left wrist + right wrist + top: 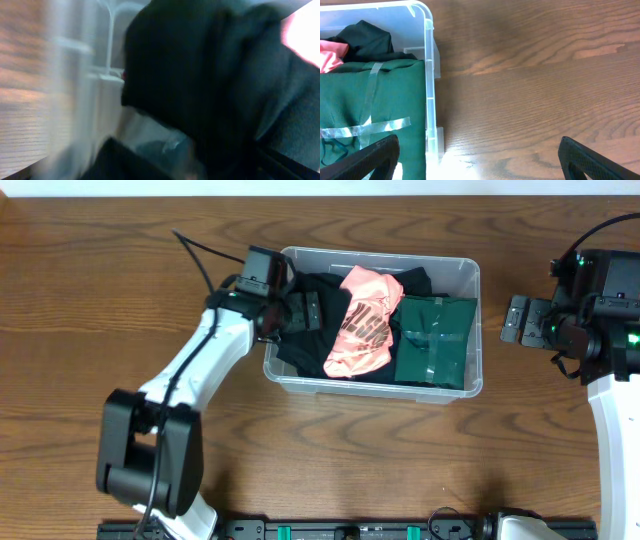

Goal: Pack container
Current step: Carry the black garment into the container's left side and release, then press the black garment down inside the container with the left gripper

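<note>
The clear container (463, 275) stands at the table's middle. It holds a black garment (312, 345), a coral-pink garment with black print (360, 325) and a dark green taped package (435, 340). My left gripper (303, 311) reaches over the container's left wall and sits on the black garment. The left wrist view is blurred and shows the black cloth (210, 75) close up and the container wall (100, 80); its jaws are unclear. My right gripper (514, 320) hangs just right of the container, open and empty (480, 167), with the container's corner (427, 60) and green package (370, 100) at its left.
The wooden table (100, 290) surrounds the container. The left arm's base (234, 529) stands at the front left. The right arm (610, 320) stands at the right edge. A black rail (350, 530) runs along the front edge.
</note>
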